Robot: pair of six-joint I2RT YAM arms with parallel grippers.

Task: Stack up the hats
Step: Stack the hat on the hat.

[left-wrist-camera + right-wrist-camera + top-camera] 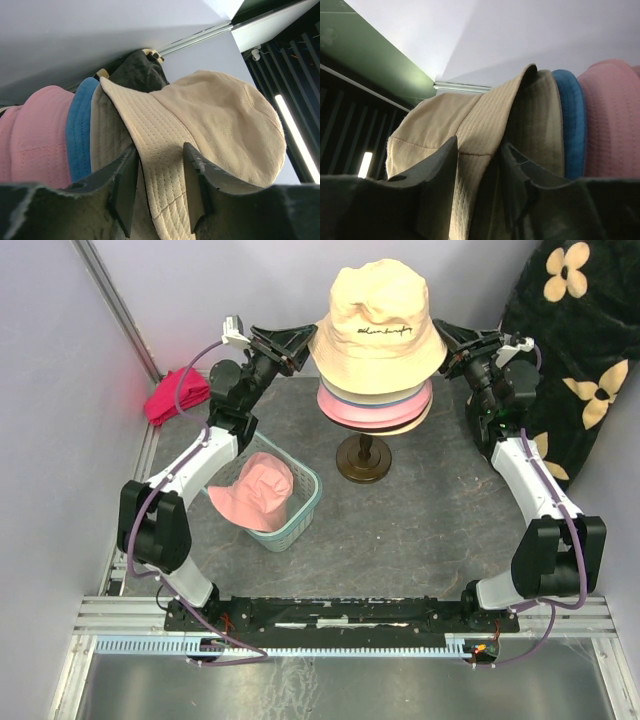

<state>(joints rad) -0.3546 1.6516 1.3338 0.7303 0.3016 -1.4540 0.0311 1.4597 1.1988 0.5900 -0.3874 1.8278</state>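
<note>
A beige hat [378,320] tops a stack of hats on a dark stand [363,460], over a blue hat [80,130] and a pink hat [375,410]. My left gripper [300,345] is at the beige hat's left brim. In the left wrist view the quilted brim [165,170] runs between the open fingers of that gripper [160,150] with a gap on the left side. My right gripper [452,350] is at the right brim; the brim [470,150] lies between its open jaws [479,145], against one finger only. A second pink hat [255,490] lies in a basket.
The teal basket [310,485] stands left of the stand, by the left arm. A magenta cloth bundle [175,395] lies at the far left by the wall. A black flowered blanket [580,340] hangs at the right. Walls close in on both sides.
</note>
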